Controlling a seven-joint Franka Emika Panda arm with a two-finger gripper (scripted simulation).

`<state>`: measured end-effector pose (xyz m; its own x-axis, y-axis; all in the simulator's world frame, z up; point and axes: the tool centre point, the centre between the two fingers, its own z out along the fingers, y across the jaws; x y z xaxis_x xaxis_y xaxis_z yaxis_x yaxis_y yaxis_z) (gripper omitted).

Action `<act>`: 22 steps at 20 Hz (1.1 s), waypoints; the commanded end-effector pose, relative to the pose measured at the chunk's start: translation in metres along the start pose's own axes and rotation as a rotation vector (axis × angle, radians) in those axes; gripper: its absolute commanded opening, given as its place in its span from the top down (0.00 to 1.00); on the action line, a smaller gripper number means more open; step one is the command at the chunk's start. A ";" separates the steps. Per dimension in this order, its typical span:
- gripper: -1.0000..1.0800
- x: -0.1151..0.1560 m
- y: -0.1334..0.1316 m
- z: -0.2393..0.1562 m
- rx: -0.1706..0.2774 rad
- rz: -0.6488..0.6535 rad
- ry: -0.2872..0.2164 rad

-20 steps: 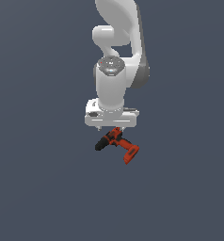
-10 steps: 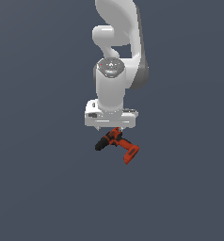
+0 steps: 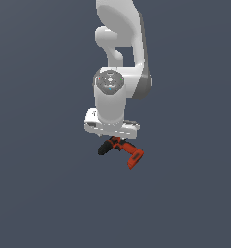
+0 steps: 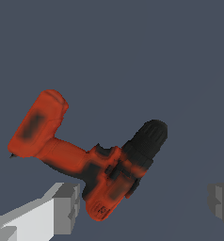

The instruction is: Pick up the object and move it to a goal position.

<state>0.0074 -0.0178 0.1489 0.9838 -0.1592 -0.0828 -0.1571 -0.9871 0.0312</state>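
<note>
The small red-orange drill (image 3: 121, 150) lies directly under the white hand, black chuck toward the exterior view's left and flared battery base toward its right. In the wrist view the drill (image 4: 85, 160) lies on its side between the fingers. My gripper (image 3: 114, 139) (image 4: 143, 203) is open. One grey finger (image 4: 67, 207) sits right beside the drill's motor body; I cannot tell whether it touches. The other finger (image 4: 221, 200) stands well apart from the drill with a wide gap. In the exterior view the hand hides most of the fingers.
A plain dark grey surface (image 3: 40, 193) fills both views. The white arm (image 3: 120, 48) rises above the hand. No other object shows.
</note>
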 end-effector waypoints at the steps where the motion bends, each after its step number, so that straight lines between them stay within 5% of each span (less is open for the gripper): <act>1: 0.00 0.004 0.003 0.006 -0.003 0.056 -0.033; 11: 0.00 0.020 0.017 0.040 -0.045 0.353 -0.203; 22: 0.00 0.025 0.027 0.076 -0.142 0.653 -0.377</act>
<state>0.0213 -0.0491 0.0757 0.6284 -0.7036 -0.3317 -0.6416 -0.7100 0.2903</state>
